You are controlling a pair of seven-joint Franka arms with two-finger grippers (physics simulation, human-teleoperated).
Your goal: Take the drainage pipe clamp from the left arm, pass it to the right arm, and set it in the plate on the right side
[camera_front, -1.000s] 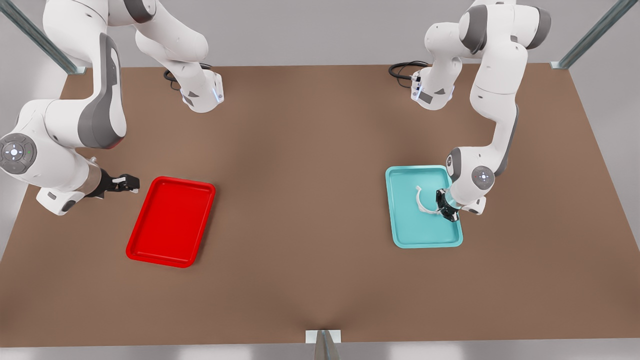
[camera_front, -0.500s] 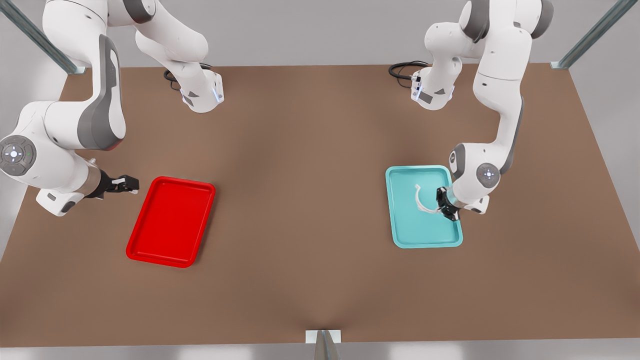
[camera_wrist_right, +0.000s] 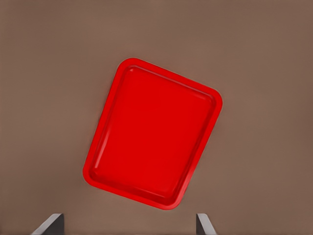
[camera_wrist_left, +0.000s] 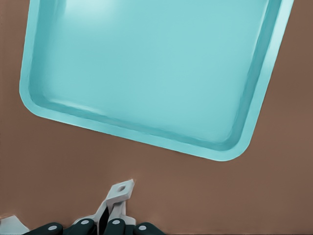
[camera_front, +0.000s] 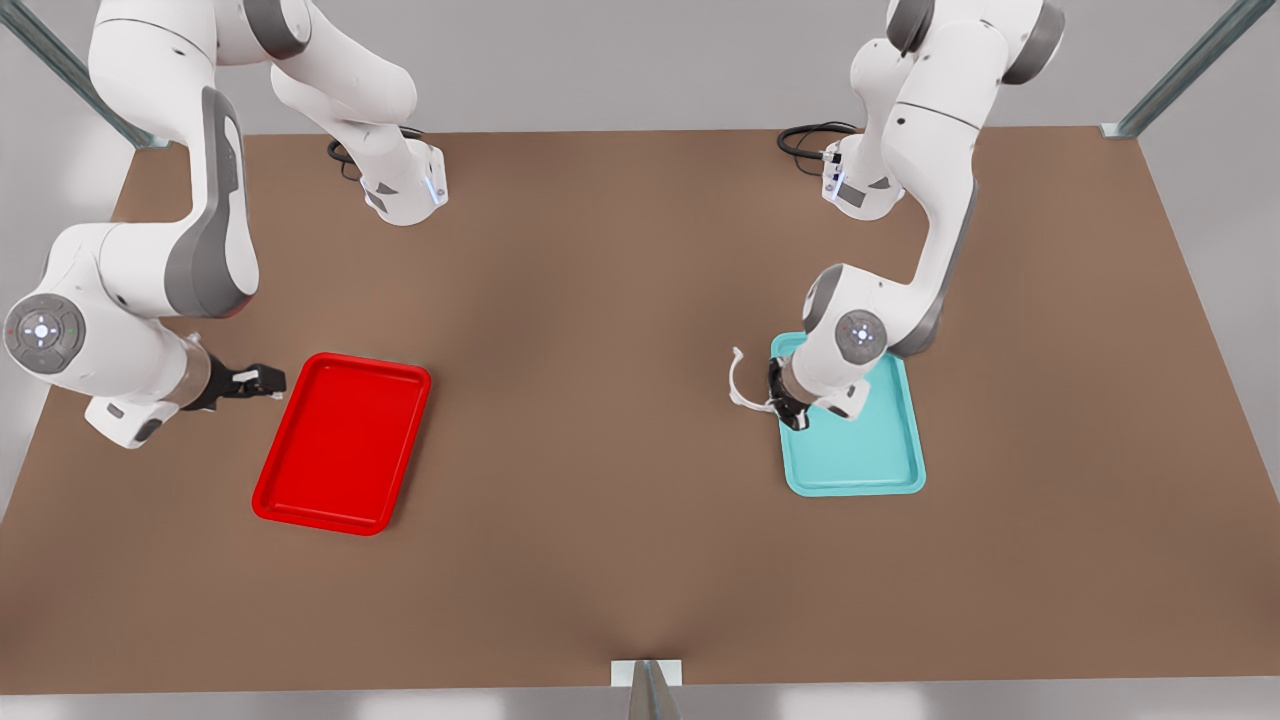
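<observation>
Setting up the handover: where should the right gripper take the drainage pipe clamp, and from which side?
Probably the free upper tab end of the drainage pipe clamp, approached from the front view's left. The left gripper pinches the lower end, so the arc's far end juts clear toward the open right gripper.

Brown table (camera_front: 620, 400): red plate (camera_front: 342, 443) toward front view's left, teal tray (camera_front: 862, 455) toward right, well apart.
</observation>
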